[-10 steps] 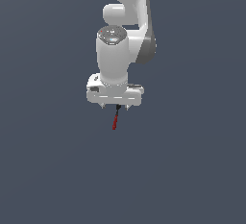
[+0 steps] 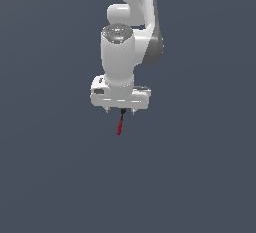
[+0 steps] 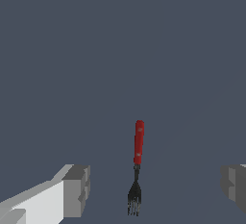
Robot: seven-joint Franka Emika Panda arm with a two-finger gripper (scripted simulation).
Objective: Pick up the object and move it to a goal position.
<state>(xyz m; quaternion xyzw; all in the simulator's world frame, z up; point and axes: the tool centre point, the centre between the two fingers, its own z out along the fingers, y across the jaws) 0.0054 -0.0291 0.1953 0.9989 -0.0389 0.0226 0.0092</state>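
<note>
Object (image 3: 138, 143): small fork w/ red handle & black tines, lying on the grey tabletop (image 2: 50, 177) directly beneath the gripper (image 2: 120, 111), between its fingers (image 3: 76, 191). Jaws wide apart, touching nothing; tines point toward gripper, handle away. Ext. view: fork just below white hand.

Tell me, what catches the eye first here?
A small fork with a red handle and black tines lies on the plain grey floor. The white robot arm hangs right above it, its grey fingers spread wide on either side, not touching it.
</note>
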